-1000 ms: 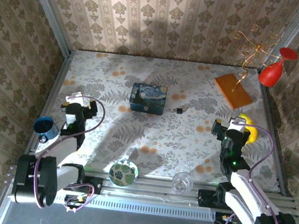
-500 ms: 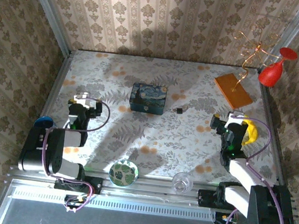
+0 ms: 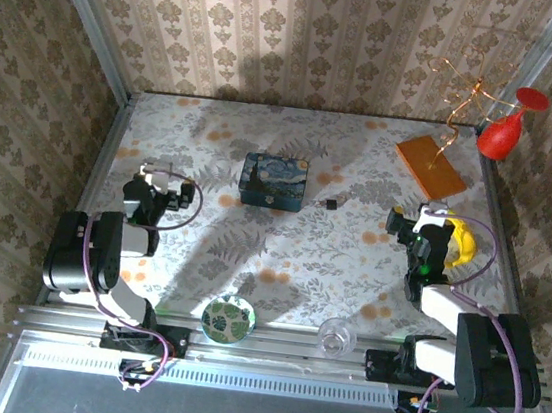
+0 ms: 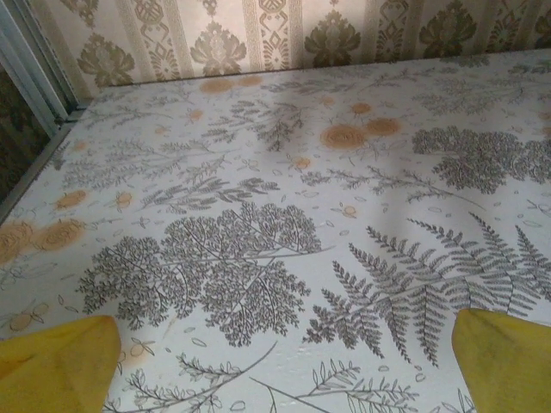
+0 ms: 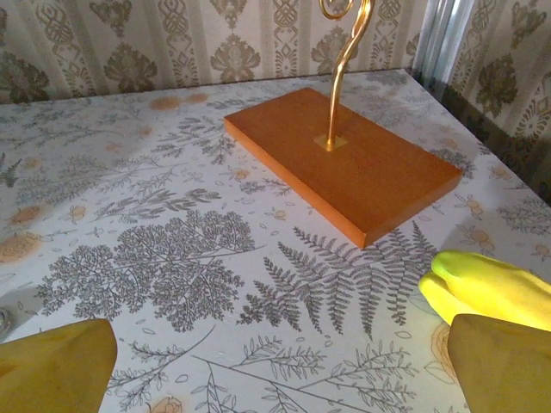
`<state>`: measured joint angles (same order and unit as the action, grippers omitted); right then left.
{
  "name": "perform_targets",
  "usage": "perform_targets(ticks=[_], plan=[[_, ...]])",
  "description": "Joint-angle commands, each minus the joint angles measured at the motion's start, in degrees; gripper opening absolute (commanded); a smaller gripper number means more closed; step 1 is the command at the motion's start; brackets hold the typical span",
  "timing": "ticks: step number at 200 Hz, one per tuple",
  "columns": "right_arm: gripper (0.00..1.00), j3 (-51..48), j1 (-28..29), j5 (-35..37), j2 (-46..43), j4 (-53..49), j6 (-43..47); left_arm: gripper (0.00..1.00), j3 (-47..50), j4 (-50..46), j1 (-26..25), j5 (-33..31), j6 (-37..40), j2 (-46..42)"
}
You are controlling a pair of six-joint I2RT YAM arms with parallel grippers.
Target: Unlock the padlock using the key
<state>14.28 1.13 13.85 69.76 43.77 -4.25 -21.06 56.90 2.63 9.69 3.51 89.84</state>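
Observation:
The tiny dark padlock lies on the flowered tablecloth just right of the blue swirly-painted box. I cannot make out the key; a thin dark line beside the padlock is too small to tell. My left gripper is open, low over bare cloth far left of the padlock, its yellow fingertips wide apart around nothing. My right gripper is also open, to the right of the padlock, and its yellow pads are spread over empty cloth.
A banana lies right beside the right gripper. An orange wooden base with a gold wire stand sits beyond it, and a red wine glass is at the far right. A green plate and a clear glass stand near the front rail.
Both arms have folded down and both grippers have edged toward the far side of the table. The left arm now covers the blue mug. The padlock and box have not moved.

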Motion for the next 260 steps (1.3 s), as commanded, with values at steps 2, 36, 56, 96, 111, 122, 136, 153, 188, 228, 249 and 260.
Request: perform_targets(ticks=[2, 36, 56, 96, 111, 122, 136, 153, 188, 228, 249, 260], plan=[[1.00, 0.64, -0.42, -2.73, 1.99, 5.02, 0.97, 1.00, -0.47, -1.97, -0.03, 1.44, 0.00, -0.54], [1.00, 1.56, -0.69, -6.68, 9.24, 11.67, 0.56, 1.00, -0.67, -2.75, -1.03, -4.94, -0.97, -0.69], [1.00, 1.63, -0.71, -8.02, 16.94, 17.99, 0.91, 1.00, -0.90, -3.02, -1.24, -5.56, -0.87, -0.70], [1.00, 7.96, -1.80, -11.74, 17.52, 6.31, 0.66, 1.00, -0.88, -3.03, -1.32, -5.74, -0.78, -0.74], [1.00, 9.34, -1.73, -14.78, 17.97, 4.69, 2.14, 1.00, -0.84, -3.03, -1.40, -5.73, -0.79, -0.66], [1.00, 8.95, -2.24, -16.69, 17.89, 5.39, 2.16, 1.00, -0.89, -3.03, -1.38, -5.74, -0.78, -0.73], [1.00, 8.61, -2.41, -20.63, 17.75, 5.70, 3.54, 1.00, -0.84, -3.03, -1.40, -5.73, -0.78, -0.72], [1.00, 8.49, -2.53, -20.92, 17.80, 6.01, 3.55, 1.00, -0.83, -3.03, -1.49, -5.83, -0.77, -0.71], [1.00, 8.49, -2.36, -20.46, 17.78, 6.07, 3.66, 1.00, -1.39, -4.04, -2.11, -5.91, 0.14, -0.68], [1.00, 8.55, -2.36, -20.44, 17.80, 6.06, 3.69, 1.00, -1.47, -4.17, -2.63, -6.38, 0.60, -0.69], [1.00, 8.54, -2.36, -20.39, 17.78, 6.08, 3.64, 1.00, -1.45, -4.20, -2.63, -6.38, 0.60, -0.72], [1.00, 8.49, -2.36, -20.44, 17.78, 6.07, 3.64, 1.00, -1.46, -4.17, -2.63, -6.37, 0.62, -0.71]])
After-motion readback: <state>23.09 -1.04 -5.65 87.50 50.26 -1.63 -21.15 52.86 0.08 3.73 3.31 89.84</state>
